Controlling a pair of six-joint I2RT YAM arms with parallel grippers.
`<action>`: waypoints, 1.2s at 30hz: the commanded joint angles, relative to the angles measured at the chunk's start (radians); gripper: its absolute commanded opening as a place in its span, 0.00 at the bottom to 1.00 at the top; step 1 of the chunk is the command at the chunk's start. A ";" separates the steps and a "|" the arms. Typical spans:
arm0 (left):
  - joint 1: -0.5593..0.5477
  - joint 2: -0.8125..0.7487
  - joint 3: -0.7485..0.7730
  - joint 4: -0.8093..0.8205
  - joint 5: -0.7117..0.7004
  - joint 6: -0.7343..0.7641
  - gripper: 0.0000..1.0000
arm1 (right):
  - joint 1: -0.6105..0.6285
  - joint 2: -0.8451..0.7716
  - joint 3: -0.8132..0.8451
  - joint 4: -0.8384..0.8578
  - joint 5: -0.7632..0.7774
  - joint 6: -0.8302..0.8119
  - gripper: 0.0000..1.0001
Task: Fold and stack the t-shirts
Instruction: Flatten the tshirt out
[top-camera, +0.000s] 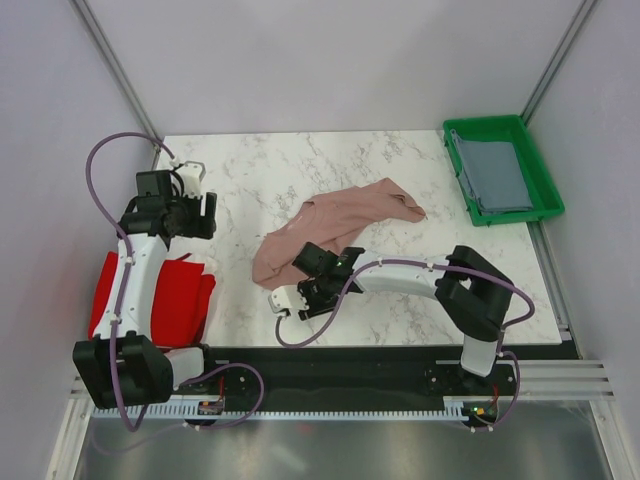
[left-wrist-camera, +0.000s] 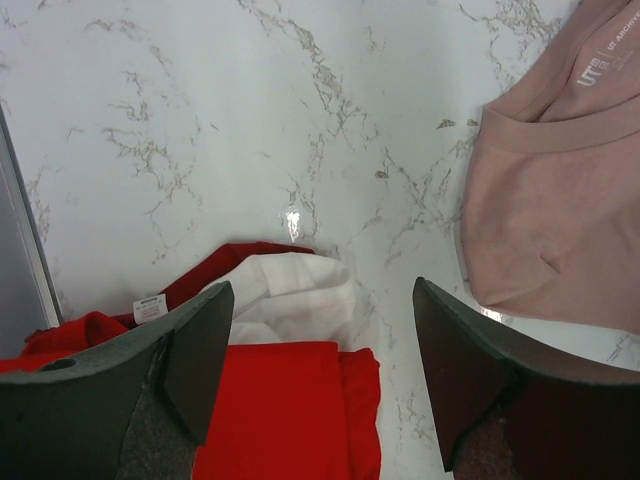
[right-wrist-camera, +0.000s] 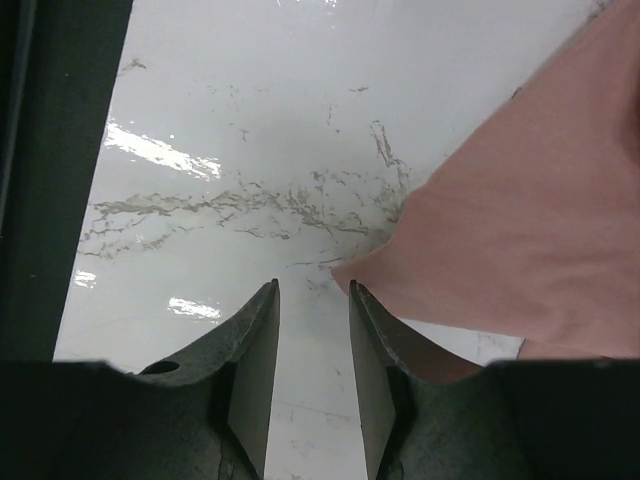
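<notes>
The soft dusty-pink t-shirt (top-camera: 340, 225) lies crumpled on the white marble tabletop (top-camera: 260, 180), not folded yet. The right gripper (right-wrist-camera: 312, 285), a little open and empty, is just beside its edge. The left gripper (left-wrist-camera: 322, 288) is wide open. Next it probably needs to pinch that edge.

In the top view, the table (top-camera: 400, 300) fills the centre of the frame. The tray (top-camera: 500, 124) sits at its upper right corner, with one t-shirt (top-camera: 495, 175) lying in it. The middle t-shirt (top-camera: 330, 220) lies on the table at frame centre, running from lower left to upper right. The left t-shirt (top-camera: 180, 295) lies at the table's left edge, lower left, under the left arm. The left gripper (top-camera: 200, 213) is just above it in the frame. The right gripper (top-camera: 287, 300) is at the middle t-shirt's lower left end, just beside its edge.
</notes>
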 joint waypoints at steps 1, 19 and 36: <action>0.004 -0.025 -0.017 0.038 0.001 0.018 0.80 | 0.004 0.029 0.061 0.043 0.010 0.010 0.43; 0.004 -0.011 -0.031 0.051 0.018 0.000 0.80 | 0.004 0.103 0.072 0.056 0.051 -0.008 0.43; 0.002 -0.008 -0.027 0.051 0.012 0.002 0.80 | -0.014 0.097 0.112 0.056 0.108 0.038 0.00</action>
